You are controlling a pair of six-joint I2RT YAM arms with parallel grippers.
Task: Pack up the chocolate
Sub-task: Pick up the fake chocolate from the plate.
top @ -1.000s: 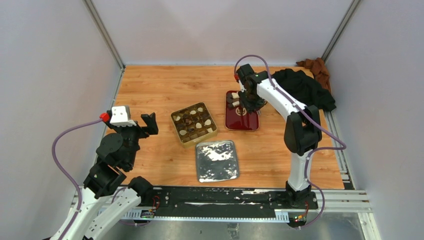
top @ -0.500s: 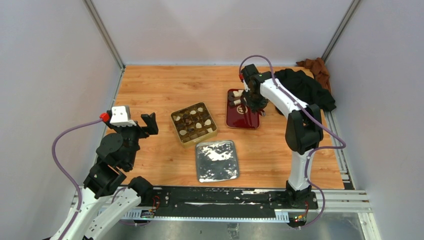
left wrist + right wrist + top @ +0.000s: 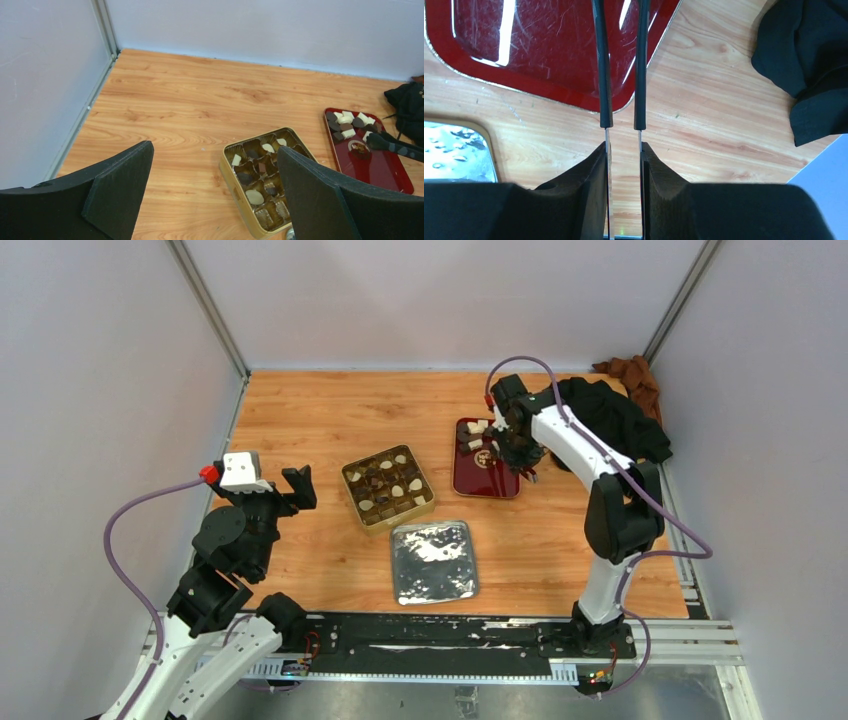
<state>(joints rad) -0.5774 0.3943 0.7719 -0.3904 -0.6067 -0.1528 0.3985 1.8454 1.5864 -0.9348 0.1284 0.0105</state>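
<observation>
Cream-white and dark brown chocolate [image 3: 472, 434] chunks lie clustered at the far end of the red tray [image 3: 487, 480], also seen as chocolate [image 3: 346, 125] on the red tray [image 3: 385, 172]. More pieces sit in the cups of the gold tin [image 3: 388, 487], [image 3: 260, 182]. My right gripper [image 3: 516, 443], [image 3: 624, 150] is shut on a pair of black-sleeved metal tongs [image 3: 621, 75], held over the tray. The tongs [image 3: 395, 146] reach in from the right; their tips are out of the right wrist view. My left gripper [image 3: 285, 490], [image 3: 215, 160] is open and holds nothing, raised at the left.
A silver lid [image 3: 433, 561] lies in front of the tin. A black cloth [image 3: 612, 418], [image 3: 809, 65] is heaped right of the red tray, with a brown cloth [image 3: 630, 375] in the far right corner. Grey walls enclose the wooden table.
My right arm has shifted right and slightly away from the far wall over the red tray, and its jaws have squeezed the tongs narrower. The left arm has not moved.
</observation>
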